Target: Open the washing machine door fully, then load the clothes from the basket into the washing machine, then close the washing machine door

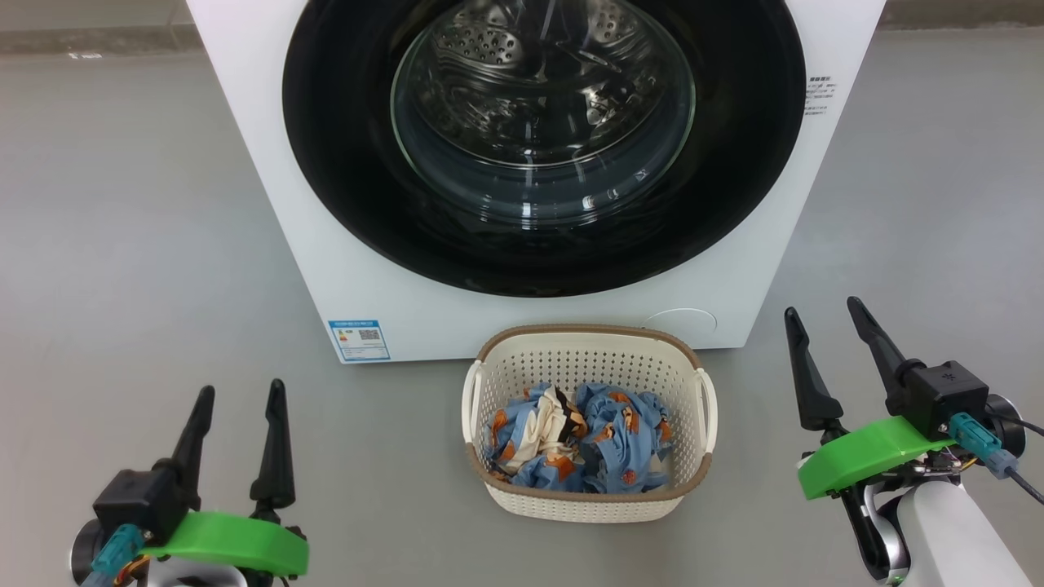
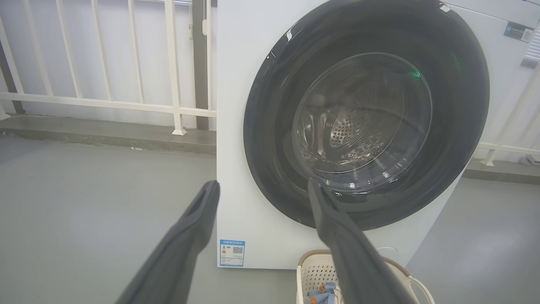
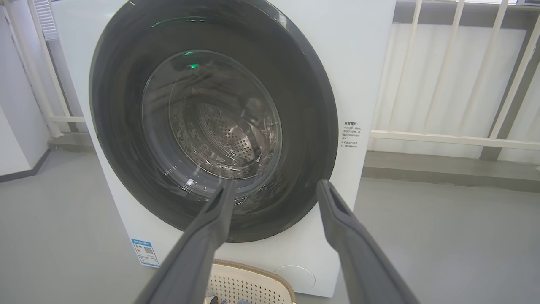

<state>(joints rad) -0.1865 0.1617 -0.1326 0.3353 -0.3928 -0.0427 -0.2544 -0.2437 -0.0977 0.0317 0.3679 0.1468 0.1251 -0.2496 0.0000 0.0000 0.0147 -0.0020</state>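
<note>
- left gripper (image 1: 242,388), right gripper (image 1: 820,306): two long, dark, tapered fingers (image 1: 274,448) each, matte grey-black
- green bracket (image 1: 864,452) at each finger base: bright, curved plastic
- black housing (image 1: 946,395): boxy, small pale mark on top
- teal connector (image 1: 975,436) on each wrist, dark cable (image 1: 1029,487) on the right one
- forearm (image 1: 954,530): glossy white shell

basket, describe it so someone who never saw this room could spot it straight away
Find the big white washing machine on the grey floor. Right in front of its base sits the basket, small, cream-white and perforated. Its brown rim band and the blue patterned clothes inside set it apart.
</note>
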